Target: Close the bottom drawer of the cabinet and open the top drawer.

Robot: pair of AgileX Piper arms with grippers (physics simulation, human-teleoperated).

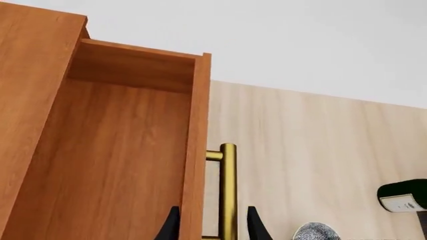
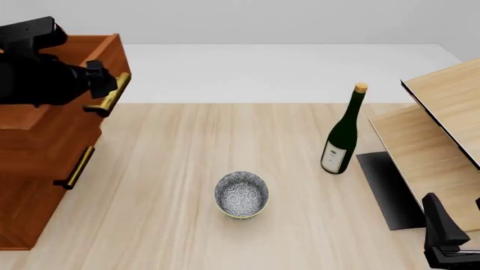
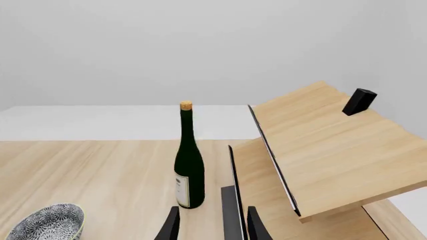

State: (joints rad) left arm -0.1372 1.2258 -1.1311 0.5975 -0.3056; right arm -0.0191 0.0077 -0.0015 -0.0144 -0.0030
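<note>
A dark green glass wine bottle [image 2: 343, 134] with a cork stopper and a pale label stands upright on the light-wood table [image 2: 195, 146], right of centre. A round ceramic bowl [image 2: 241, 194] with a fine blue-and-white pattern sits upright near the table's middle, well apart from the bottle. At the right edge stands a pale light-wood shelf unit [image 2: 442, 107] with slanted boards. A flat black base panel [image 2: 386, 188] lies beneath it, just beside the bottle. A small black block [image 3: 359, 101] rests on the upper board.
</note>
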